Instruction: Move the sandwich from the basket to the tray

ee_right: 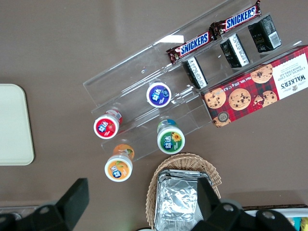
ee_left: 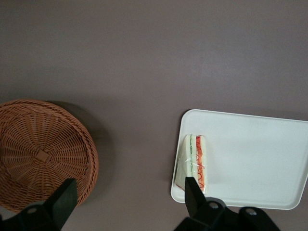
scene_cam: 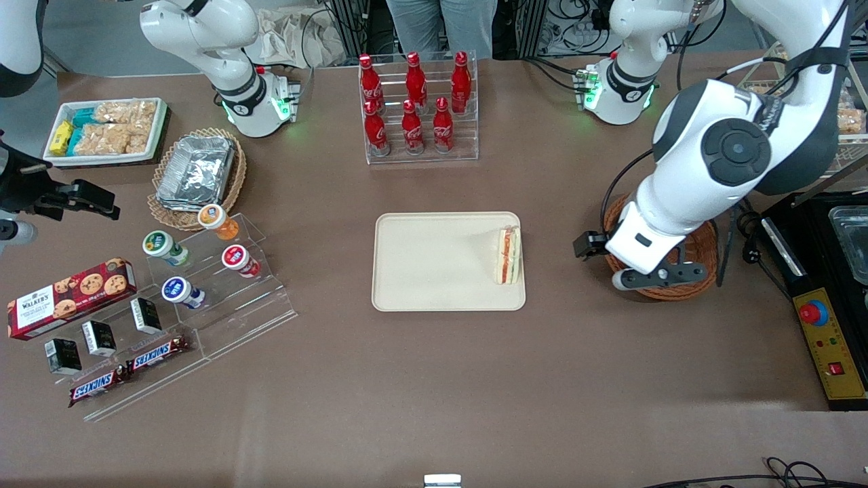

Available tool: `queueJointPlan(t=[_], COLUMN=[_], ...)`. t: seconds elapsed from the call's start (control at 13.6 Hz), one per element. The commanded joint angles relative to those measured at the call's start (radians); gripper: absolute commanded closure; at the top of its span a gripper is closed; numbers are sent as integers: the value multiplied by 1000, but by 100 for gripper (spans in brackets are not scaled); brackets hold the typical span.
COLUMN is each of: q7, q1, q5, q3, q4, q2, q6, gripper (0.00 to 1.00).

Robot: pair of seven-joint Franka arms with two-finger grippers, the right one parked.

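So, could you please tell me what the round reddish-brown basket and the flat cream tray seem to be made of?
The round reddish-brown basket looks like woven wicker: radiating ribs and interlaced strands show. The flat cream rectangular tray seems smooth matte plastic, though the look leaves that open. The triangular white-bread sandwich lies on it. The gripper hangs open above the basket.

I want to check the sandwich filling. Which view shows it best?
The left wrist view: the sandwich lies close on the tray, its filling edge facing up, near the open end effector. The front view shows it smaller; the right wrist view, not at all.
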Motion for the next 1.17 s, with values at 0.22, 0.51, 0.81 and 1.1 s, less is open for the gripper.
queueJointPlan(t=[0.22, 0.51, 0.81, 1.1], q7=[15, 179, 319, 327], q1=[96, 97, -100, -173], q5=[-34, -97, -184, -203], q3=[-6, 76, 394, 494], q4=[25, 27, 16, -44], q2=[-43, -97, -199, -279], q6=[-46, -110, -178, -190], gripper=[1, 1, 1, 1])
